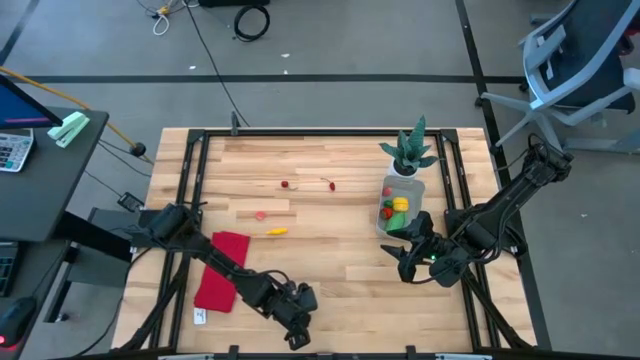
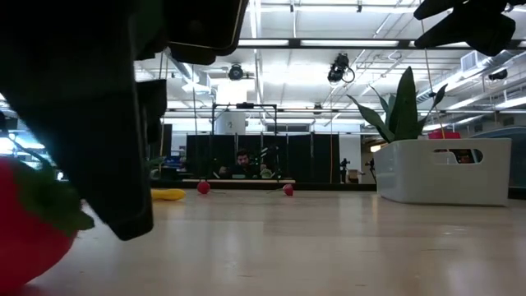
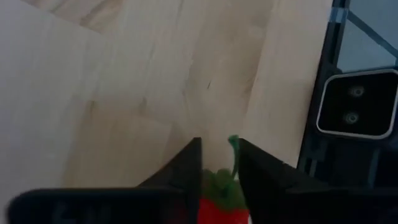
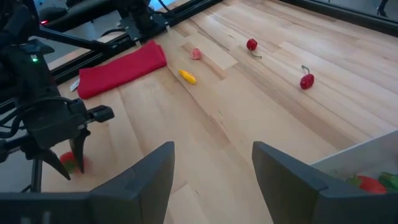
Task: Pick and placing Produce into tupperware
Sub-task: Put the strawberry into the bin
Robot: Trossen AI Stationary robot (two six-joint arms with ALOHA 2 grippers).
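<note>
My left gripper (image 1: pixel 298 335) stands near the table's front edge, fingers pointing down and closing on a small red fruit with a green leafy top (image 3: pixel 219 208). The fruit also shows in the low view (image 2: pixel 25 242) and the right wrist view (image 4: pixel 67 160). My right gripper (image 1: pixel 405 262) is open and empty, just in front of the translucent tupperware (image 1: pixel 419 190), which holds red, yellow, orange and green produce. Two red cherries (image 1: pixel 286 184) (image 1: pixel 331 184), a pink piece (image 1: pixel 262 213) and a yellow piece (image 1: pixel 277 231) lie on the table. My left gripper is closing to pinch the red fruit between its two fingers, on the red body just below the green top (image 3: pixel 211 211). The fingers (image 3: pixel 186 168) come from above, pointing down. The thin green stem (image 3: pixel 234 152) sticks out between the fingertips. The fruit rests on the table.
A flat red cloth (image 1: pixel 222 270) lies at the front left. A spiky green plant in a white pot (image 1: pixel 412 150) stands just behind the tupperware. Dark frame rails (image 1: pixel 190 200) run along the table's sides. A small camera block (image 3: pixel 357 102) sits at the front edge near my left gripper.
</note>
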